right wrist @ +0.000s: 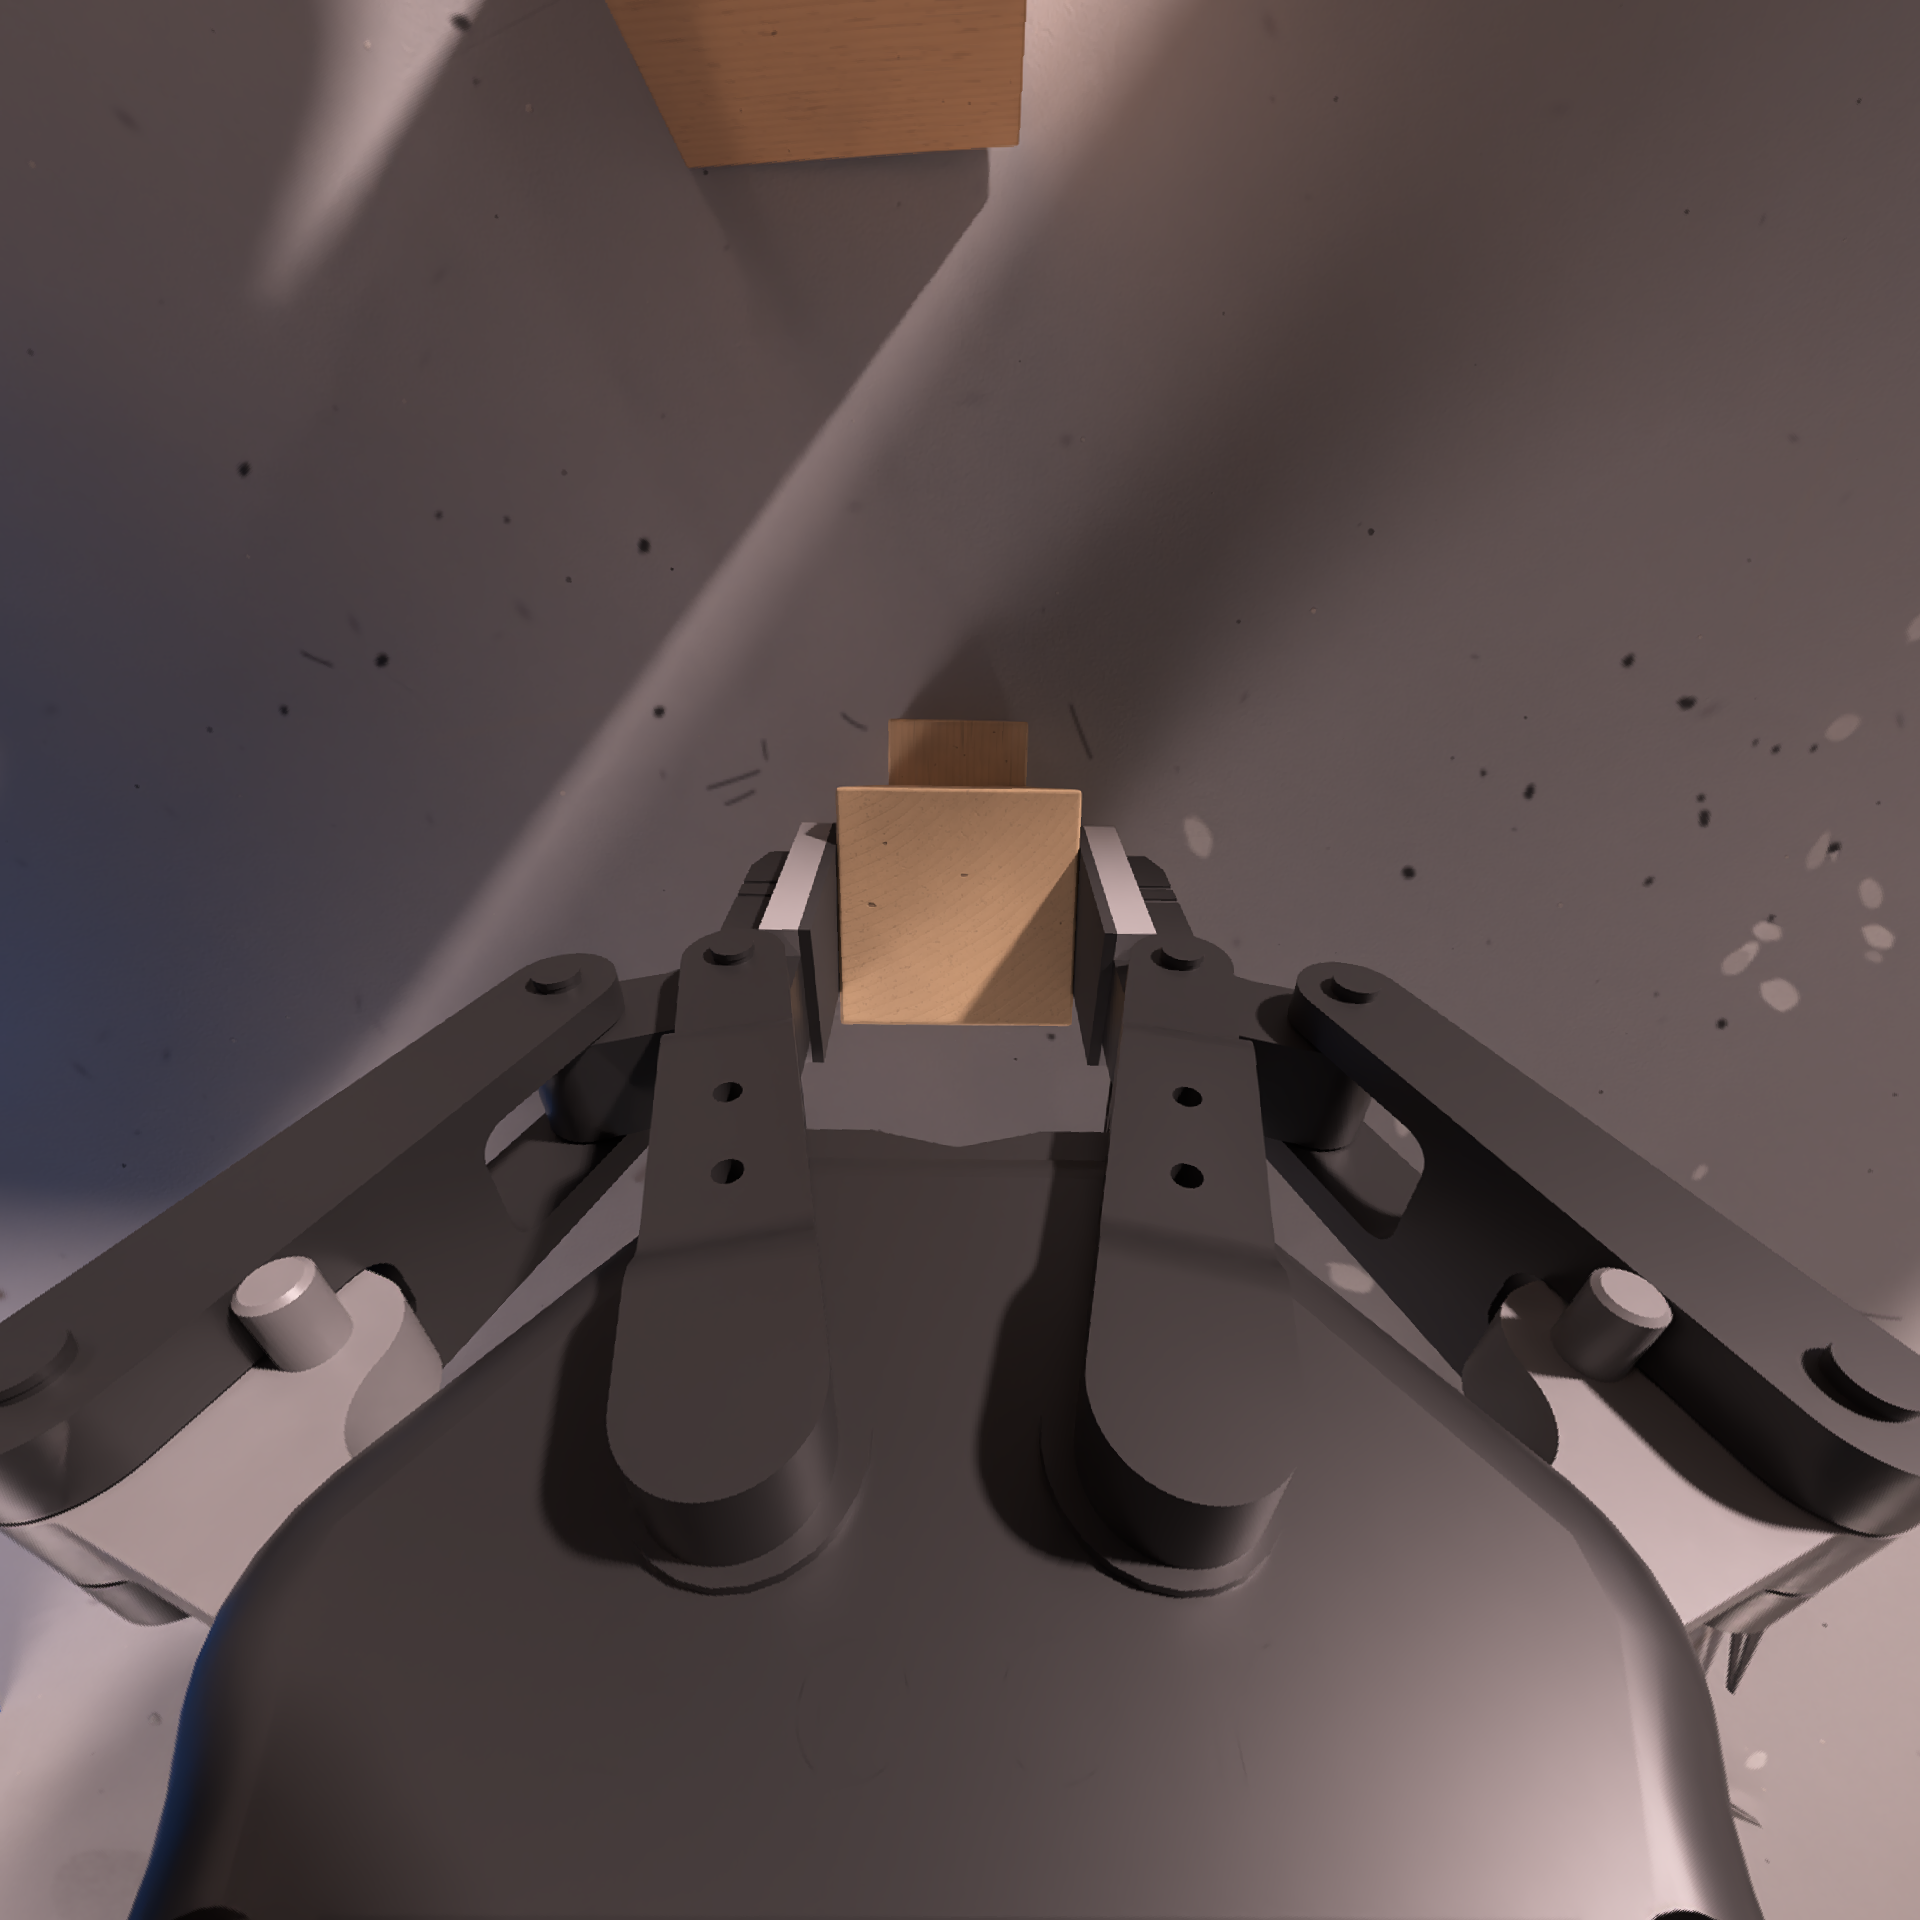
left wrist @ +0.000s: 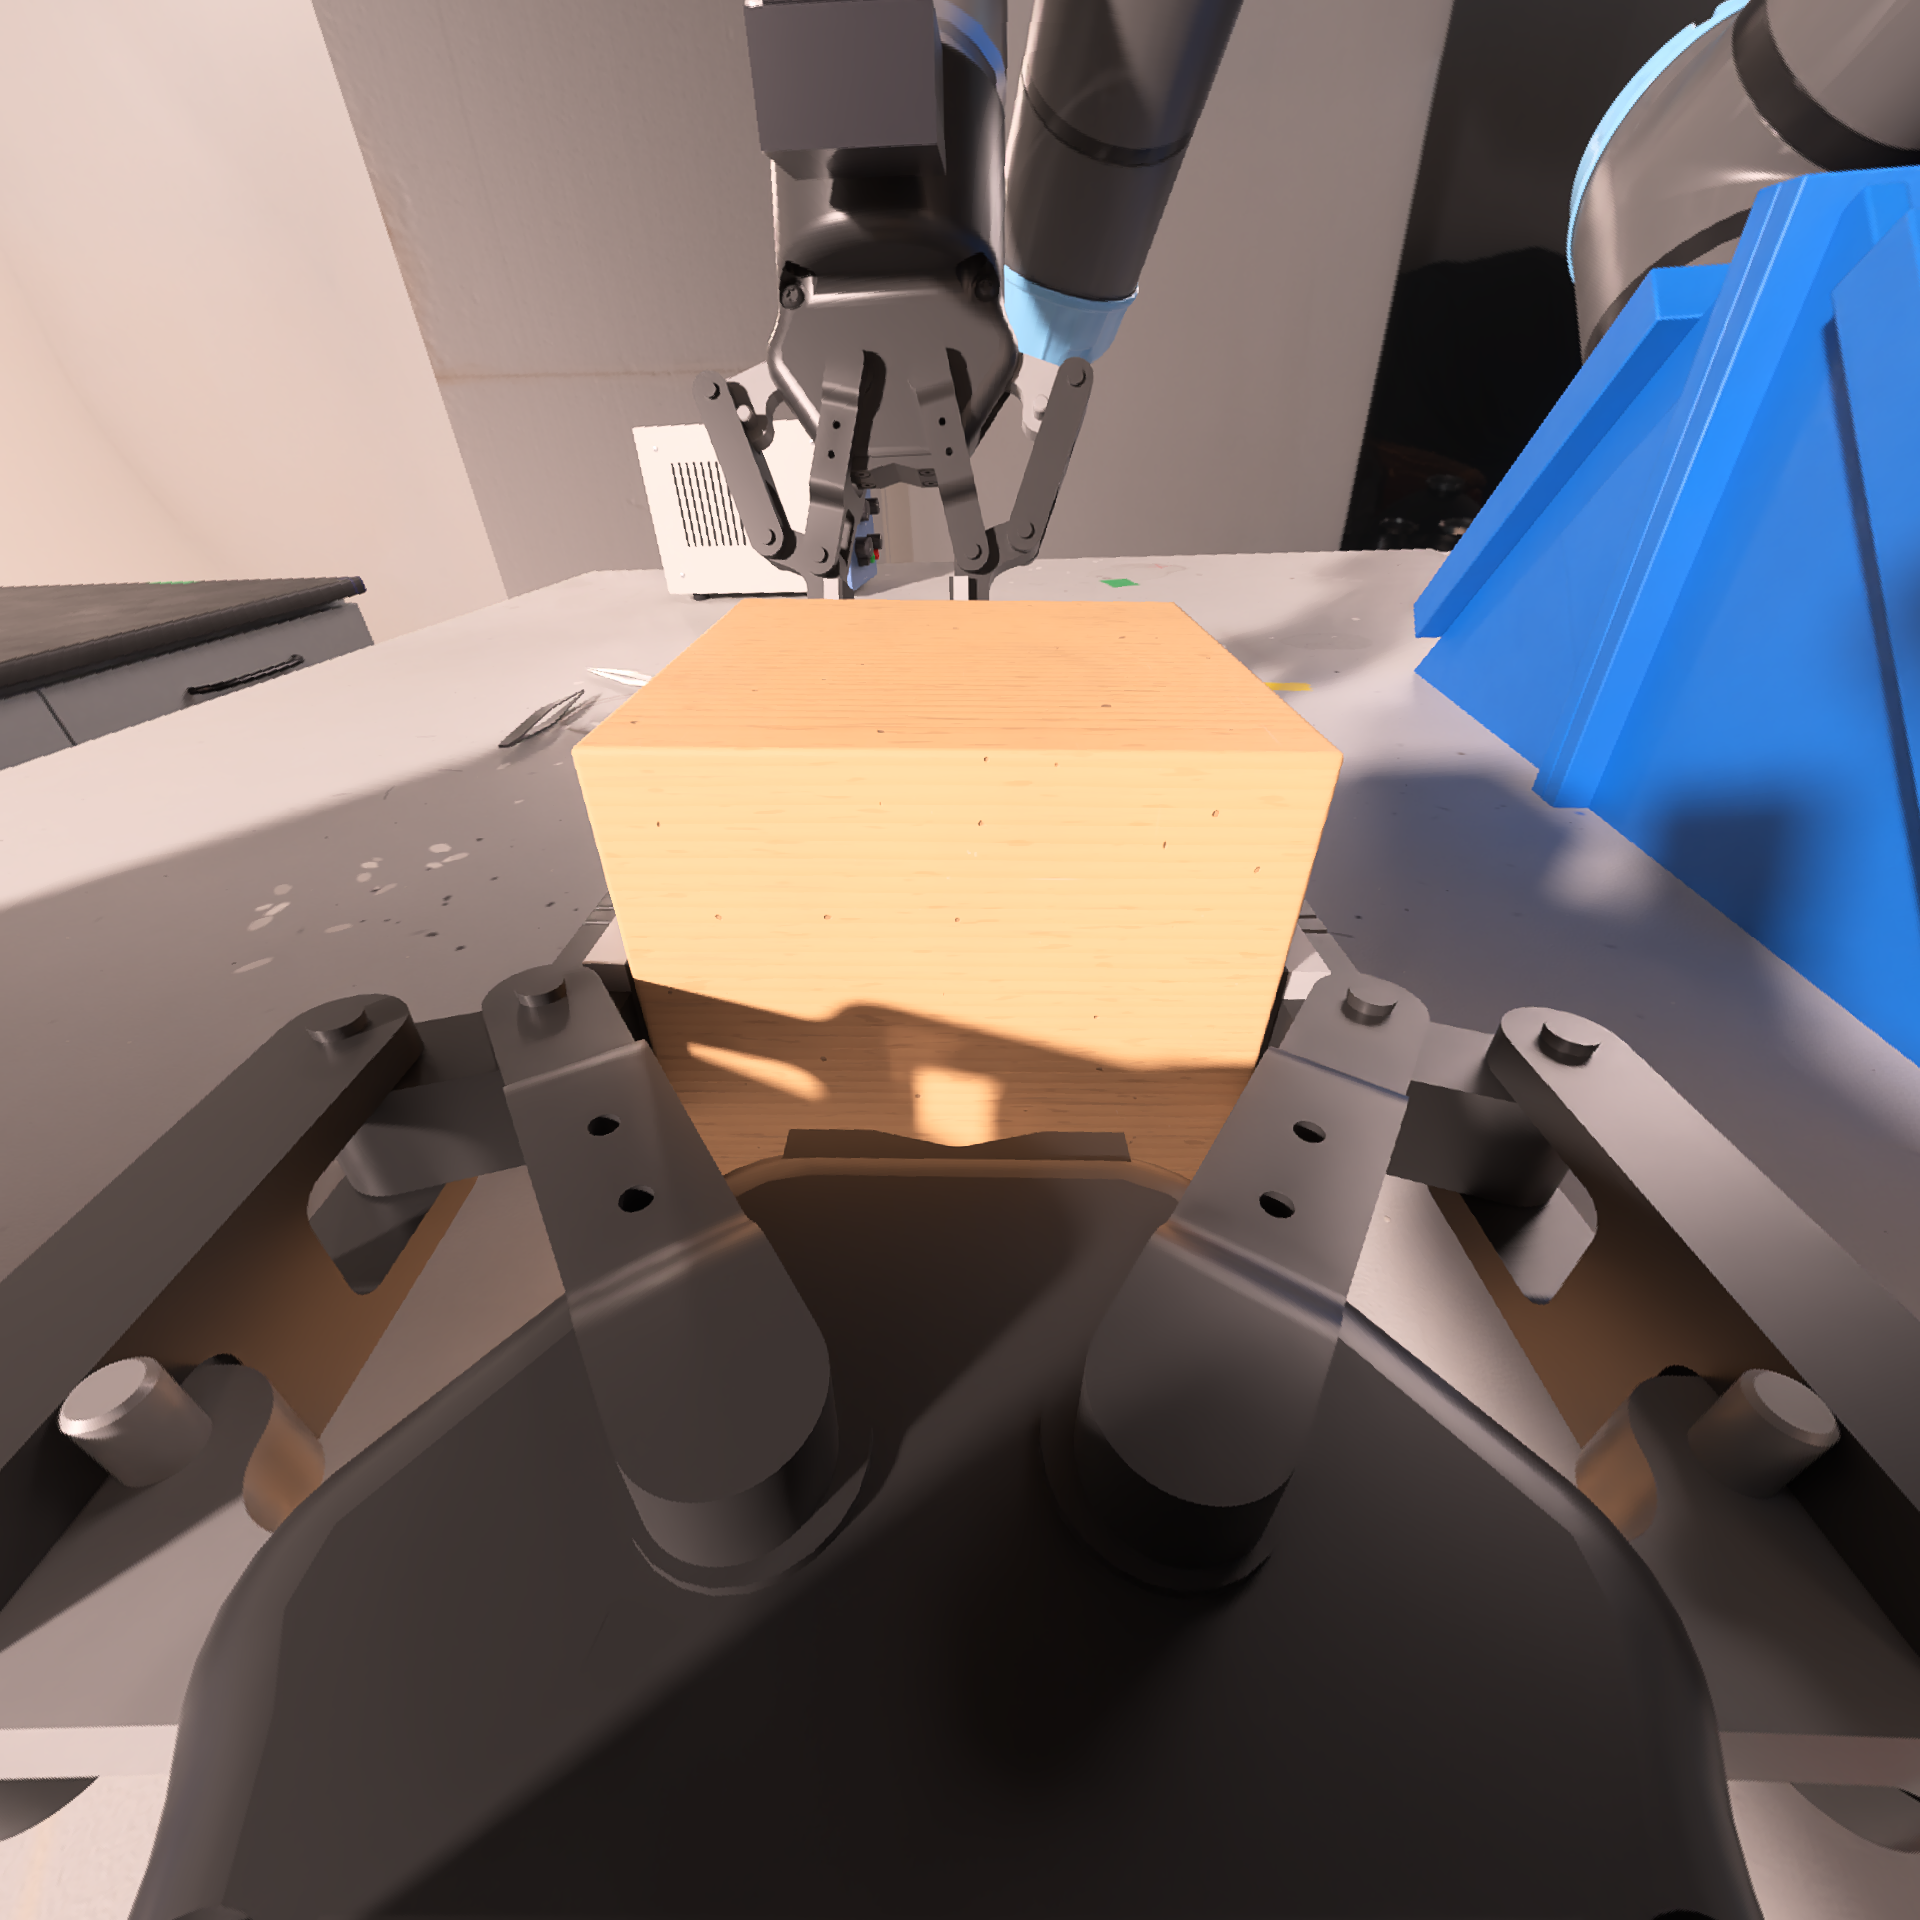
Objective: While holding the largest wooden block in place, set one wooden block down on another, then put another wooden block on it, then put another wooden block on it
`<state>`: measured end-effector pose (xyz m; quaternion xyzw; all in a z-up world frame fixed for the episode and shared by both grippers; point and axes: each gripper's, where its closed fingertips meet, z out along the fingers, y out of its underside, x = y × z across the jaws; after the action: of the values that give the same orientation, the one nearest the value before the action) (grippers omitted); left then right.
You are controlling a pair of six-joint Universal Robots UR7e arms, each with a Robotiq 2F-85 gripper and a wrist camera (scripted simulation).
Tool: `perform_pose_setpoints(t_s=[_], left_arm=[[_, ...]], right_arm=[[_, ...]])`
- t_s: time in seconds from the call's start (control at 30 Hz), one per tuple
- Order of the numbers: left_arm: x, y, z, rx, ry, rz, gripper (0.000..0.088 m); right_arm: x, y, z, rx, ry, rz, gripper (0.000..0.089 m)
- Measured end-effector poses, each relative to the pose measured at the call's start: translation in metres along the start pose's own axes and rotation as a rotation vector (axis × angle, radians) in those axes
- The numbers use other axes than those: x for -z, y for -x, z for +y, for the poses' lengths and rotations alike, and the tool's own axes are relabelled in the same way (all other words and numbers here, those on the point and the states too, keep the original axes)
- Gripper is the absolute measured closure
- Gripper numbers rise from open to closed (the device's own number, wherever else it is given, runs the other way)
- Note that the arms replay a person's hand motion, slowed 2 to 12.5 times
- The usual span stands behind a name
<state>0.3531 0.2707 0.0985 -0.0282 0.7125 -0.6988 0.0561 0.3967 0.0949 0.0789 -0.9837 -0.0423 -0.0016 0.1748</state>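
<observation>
The largest wooden block (left wrist: 951,831) stands on the grey table (left wrist: 312,831). My left gripper (left wrist: 951,935) is shut on its two sides, low down, with the fingertips hidden behind it. It shows at the top of the right wrist view (right wrist: 831,83). My right gripper (right wrist: 956,914) points down at the table and is shut on a small wooden block (right wrist: 951,904). Another wooden block (right wrist: 956,750) shows just beyond the held one and is partly hidden by it; I cannot tell if they touch. In the left wrist view the right gripper (left wrist: 904,587) hangs behind the large block.
A big blue bin (left wrist: 1714,582) stands close on the right. A white vented box (left wrist: 696,509) stands at the back. Metal tweezers (left wrist: 540,717) lie left of the large block. A dark-topped cabinet (left wrist: 177,623) stands off the table's left edge.
</observation>
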Motion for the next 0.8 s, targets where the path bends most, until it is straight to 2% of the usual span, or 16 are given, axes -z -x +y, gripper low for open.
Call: perform_pose_setpoints(t_s=[0.27, 0.3, 0.33, 0.37, 0.6, 0.8], left_arm=[[0.0, 0.0, 0.0, 0.002, -0.001, 0.003, 0.0126], [0.0, 0.0, 0.0, 0.002, -0.001, 0.003, 0.0126], [0.0, 0.0, 0.0, 0.003, -0.001, 0.003, 0.0126], [0.0, 0.0, 0.0, 0.003, -0.001, 0.003, 0.0126], [0.0, 0.0, 0.0, 0.004, -0.002, 0.003, 0.0126], [0.0, 0.0, 0.0, 0.003, -0.002, 0.004, 0.0126]], right_arm=[[0.001, -0.001, 0.0, -0.003, -0.014, 0.001, 0.0519], [0.001, -0.001, 0.0, -0.004, -0.016, 0.003, 0.0484], [0.002, -0.001, -0.001, -0.003, -0.02, 0.005, 0.0326], [0.003, 0.0, -0.001, -0.003, -0.023, 0.006, 0.024], [0.015, -0.003, 0.002, -0.017, -0.039, 0.051, 0.0175], [0.028, -0.009, 0.019, -0.064, -0.033, 0.101, 0.0159]])
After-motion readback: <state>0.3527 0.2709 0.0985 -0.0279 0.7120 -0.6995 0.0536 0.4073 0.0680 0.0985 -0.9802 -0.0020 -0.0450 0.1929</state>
